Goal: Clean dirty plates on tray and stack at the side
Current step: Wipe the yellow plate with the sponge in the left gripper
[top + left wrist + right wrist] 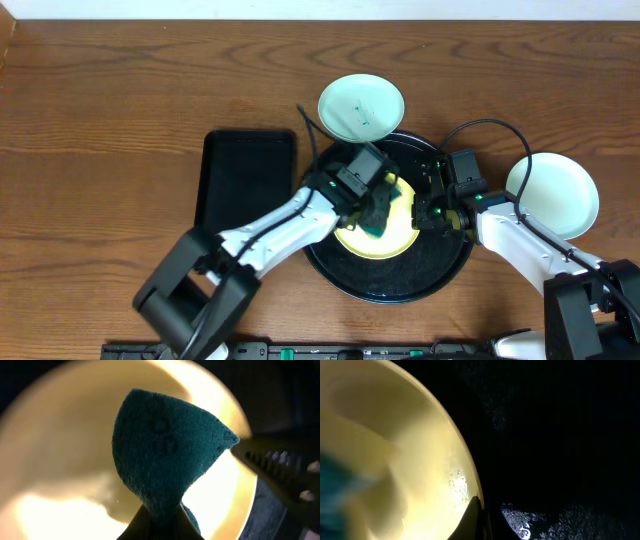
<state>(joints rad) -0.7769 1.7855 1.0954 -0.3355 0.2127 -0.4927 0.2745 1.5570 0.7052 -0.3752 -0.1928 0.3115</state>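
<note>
The pale yellow plate (372, 243) lies in the round black tray (400, 285). My left gripper (378, 212) is shut on a teal sponge (381, 224) and holds it just above the plate. In the left wrist view the sponge (165, 455) covers the centre of the plate (60, 460) above the jaws (162, 527). My right gripper (432, 213) is shut on the plate's right rim. In the right wrist view its finger (475, 520) sits on the rim of the plate (385, 445), with the tray (560, 435) beside it. Smears are hidden by the sponge.
One mint-blue plate (360, 105) lies on the table touching the tray's far edge. Another mint-blue plate (555, 192) lies to the right of the tray. A rectangular black tray (248, 175) lies to the left. Water droplets sit on the yellow plate's rim.
</note>
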